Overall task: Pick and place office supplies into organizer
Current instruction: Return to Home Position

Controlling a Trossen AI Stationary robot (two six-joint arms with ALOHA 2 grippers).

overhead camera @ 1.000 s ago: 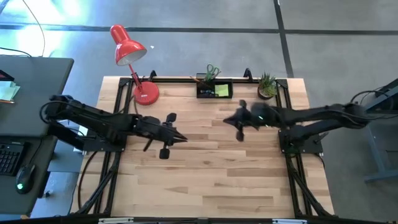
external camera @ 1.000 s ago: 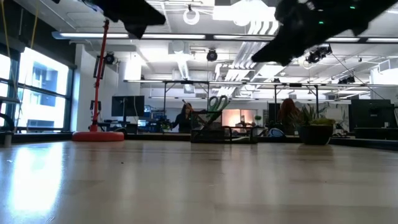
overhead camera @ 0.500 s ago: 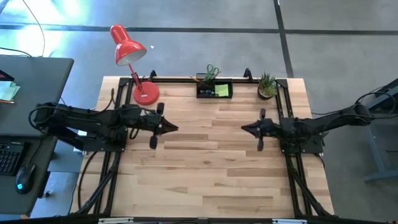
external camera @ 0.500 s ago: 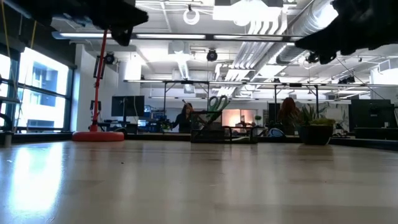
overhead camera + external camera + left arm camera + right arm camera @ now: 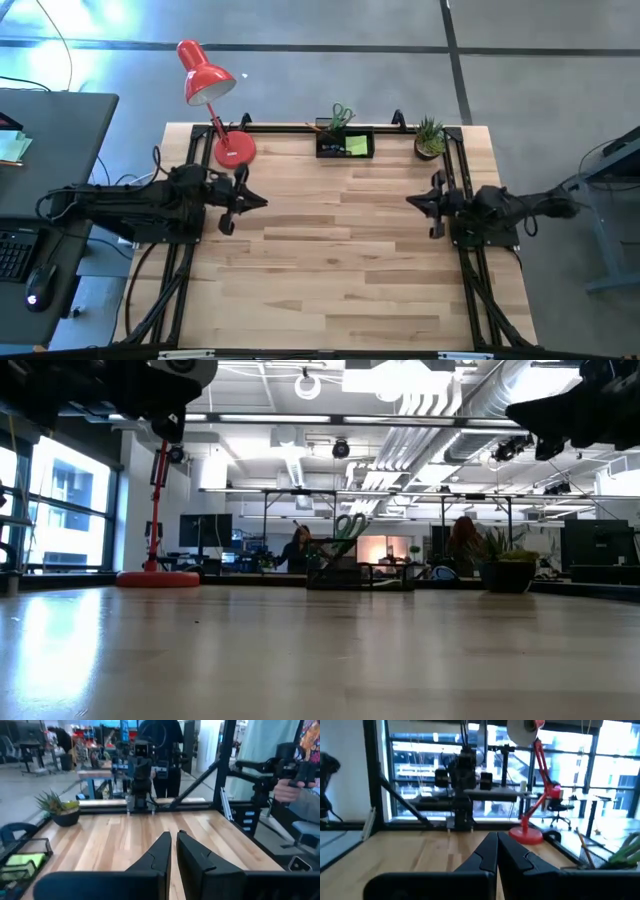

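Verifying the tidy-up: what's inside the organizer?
The organizer holds the lime-green sticky-note pad and upright green-handled scissors; anything smaller is too small to tell.

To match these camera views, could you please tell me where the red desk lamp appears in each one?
High view: red desk lamp at the table's far left corner.
Low view: lamp at left.
Left wrist view: not in it.
Right wrist view: lamp right of centre.
Shared landmark: the organizer, right of the lamp in high and low views.

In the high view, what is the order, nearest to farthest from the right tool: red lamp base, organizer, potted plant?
From the right tool:
1. potted plant, far right corner.
2. organizer, far edge, middle.
3. red lamp base, far left.
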